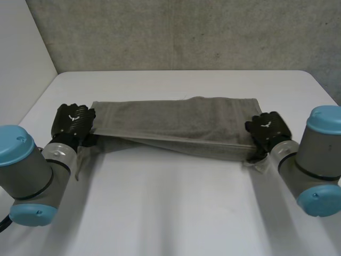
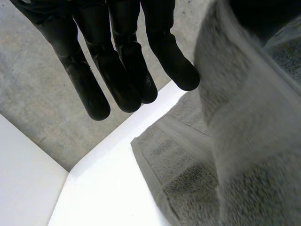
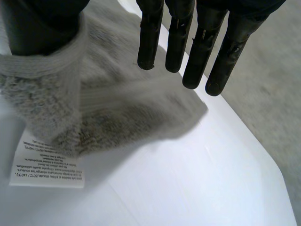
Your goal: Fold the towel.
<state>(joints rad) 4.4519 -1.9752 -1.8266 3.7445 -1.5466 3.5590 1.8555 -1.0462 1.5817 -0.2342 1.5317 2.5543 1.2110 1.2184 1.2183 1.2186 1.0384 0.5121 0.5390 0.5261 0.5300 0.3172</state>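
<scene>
A grey towel [image 1: 181,120] lies folded in a long band across the white table [image 1: 176,208]. My left hand [image 1: 73,121] is at its left end and my right hand [image 1: 269,128] at its right end. The near edge is raised off the table between them. In the left wrist view the fingers [image 2: 117,70] are straight, and the towel [image 2: 244,141] runs up over the thumb, pinched beside the nearest finger. In the right wrist view the straight fingers [image 3: 202,52] stand apart from the towel [image 3: 117,108], which only hangs over the thumb [image 3: 42,23].
A white care label [image 3: 47,162] hangs from the towel's right corner. A grey wall [image 1: 181,32] rises behind the table's far edge. Bare table stretches in front of the towel.
</scene>
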